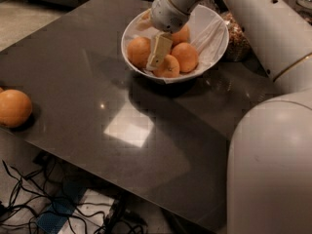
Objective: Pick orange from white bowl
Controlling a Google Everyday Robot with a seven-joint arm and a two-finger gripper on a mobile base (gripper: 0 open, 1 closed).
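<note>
Gripper (157,57): lowered into white bowl (217,47), among the fruit; open
Orange (139,51): left side of bowl, just beside gripper
Table (122,145): stray orange (13,107) at left edge

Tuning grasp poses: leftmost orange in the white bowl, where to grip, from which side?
Probably across its round middle, from straight above: the wall of the white bowl hems the leftmost orange on one side, a neighbouring orange on the other. The gripper is down in the bowl, just beside it.
</note>
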